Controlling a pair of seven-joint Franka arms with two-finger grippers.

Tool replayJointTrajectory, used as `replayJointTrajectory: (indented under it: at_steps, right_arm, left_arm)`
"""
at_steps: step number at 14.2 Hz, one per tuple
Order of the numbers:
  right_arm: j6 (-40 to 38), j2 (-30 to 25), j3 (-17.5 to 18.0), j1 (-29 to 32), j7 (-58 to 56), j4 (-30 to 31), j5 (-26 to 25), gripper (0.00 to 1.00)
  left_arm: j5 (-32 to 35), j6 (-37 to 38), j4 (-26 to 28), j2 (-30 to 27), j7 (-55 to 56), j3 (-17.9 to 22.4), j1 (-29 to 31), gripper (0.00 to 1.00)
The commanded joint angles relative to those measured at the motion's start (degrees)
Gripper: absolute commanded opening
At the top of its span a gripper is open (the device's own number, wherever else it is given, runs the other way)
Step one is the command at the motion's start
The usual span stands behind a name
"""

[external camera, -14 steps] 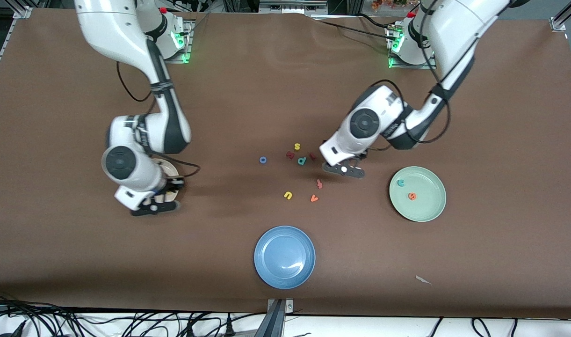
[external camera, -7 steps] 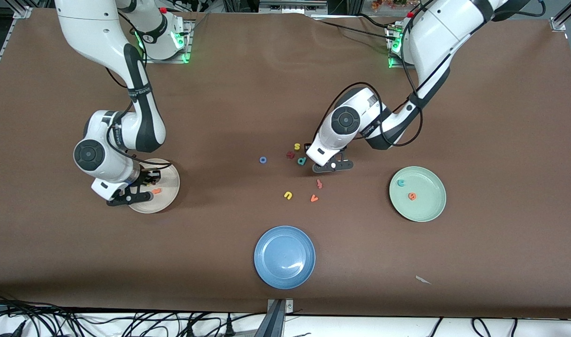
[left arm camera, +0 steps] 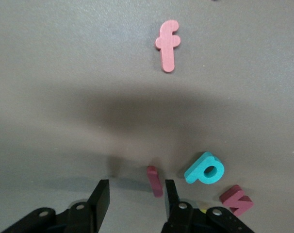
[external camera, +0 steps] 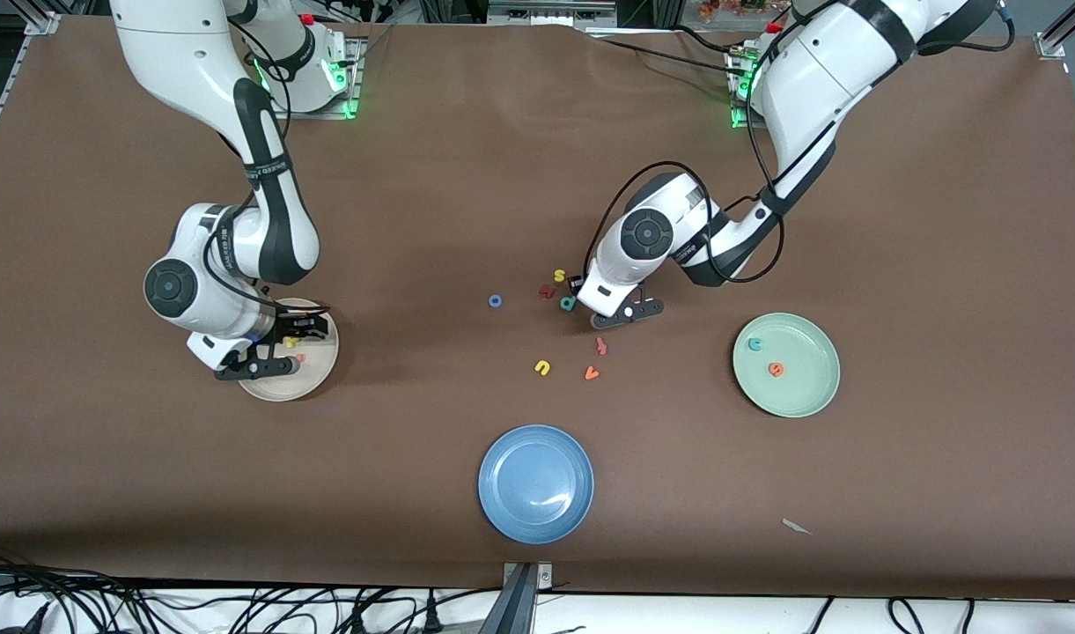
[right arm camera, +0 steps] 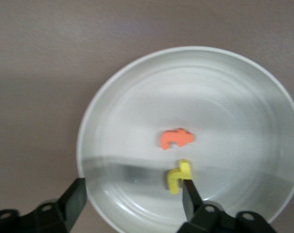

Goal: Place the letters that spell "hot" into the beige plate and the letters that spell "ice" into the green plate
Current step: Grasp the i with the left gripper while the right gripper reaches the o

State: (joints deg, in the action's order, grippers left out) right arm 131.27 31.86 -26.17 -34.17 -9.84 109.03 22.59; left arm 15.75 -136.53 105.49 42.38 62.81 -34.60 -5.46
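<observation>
My right gripper (right arm camera: 133,199) is open just above the beige plate (external camera: 277,383). The yellow "h" (right arm camera: 178,176) lies in the plate against one fingertip, beside the orange "t" (right arm camera: 177,139). My left gripper (left arm camera: 136,196) is open low over the letter cluster at the table's middle. The dark red "i" (left arm camera: 155,180) stands between its fingers, close to one, with a gap to the other. The blue "o" (external camera: 495,301) lies on the table toward the right arm's end of the cluster. The green plate (external camera: 806,387) holds the teal "c" (external camera: 754,344) and the orange "e" (external camera: 776,370).
A teal "p" (left arm camera: 205,169) and a dark red letter (left arm camera: 236,200) lie close by the left gripper, with a yellow "s" (external camera: 559,276) next to them. A pink "f" (external camera: 601,346), orange "v" (external camera: 592,373) and yellow "u" (external camera: 543,367) lie nearer the camera. The blue plate (external camera: 535,493) is nearest.
My right gripper has opened over the beige plate and the yellow "h" now lies in it. My left gripper has come down among the letters and narrowed around the "i".
</observation>
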Motion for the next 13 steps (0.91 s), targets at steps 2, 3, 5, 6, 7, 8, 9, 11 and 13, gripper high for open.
replayJointTrajectory:
  at_steps: [2, 3, 5, 6, 7, 8, 9, 11, 13]
  right_arm:
    - [-0.6, -1.4, 5.5, -0.8, 14.1, -1.8, 0.9, 1.0]
    - [0.1, -1.3, 6.9, -1.4, 18.6, -2.0, 0.9, 1.0]
    - [2.1, -1.0, 7.4, -4.6, 25.7, -2.4, 0.9, 1.0]
    - [3.1, -0.7, 7.4, -6.3, 29.1, -2.4, 0.8, 1.0]
    - [4.2, -0.7, 7.4, -7.8, 32.1, -2.5, 0.8, 1.0]
    - [5.2, -0.2, 7.4, -9.1, 34.3, -2.5, 0.8, 1.0]
    - [6.4, 0.4, 7.4, -10.4, 36.4, -2.5, 0.8, 1.0]
    - [8.5, 1.4, 7.6, -13.2, 41.4, -2.9, 0.8, 1.0]
    - [8.7, 2.9, 7.6, -16.0, 45.0, -4.5, 0.8, 1.0]
  left_arm:
    - [0.8, -2.9, -0.1, 0.9, 4.6, 0.5, -1.9, 0.5]
    - [0.9, -3.0, 0.1, 0.9, 4.6, 1.2, -2.3, 0.43]
    - [0.9, -3.0, 0.1, 0.8, 4.5, 1.5, -2.4, 0.21]
    - [1.0, -3.0, 0.1, 0.8, 4.2, 1.6, -2.5, 0.1]
    - [2.4, -2.9, 0.2, 0.8, 4.2, 1.7, -2.4, 0.04]
    - [3.7, -2.5, 0.2, 0.8, 4.3, 1.7, -2.4, 0.01]
    - [4.1, -2.4, 0.2, 0.5, 4.2, 1.6, -2.3, 0.01]
    - [4.2, -2.2, -0.1, 0.0, 4.2, 1.6, -1.8, 0.0]
    - [4.3, 1.9, -0.7, -1.3, 0.8, 1.6, -1.4, 0.01]
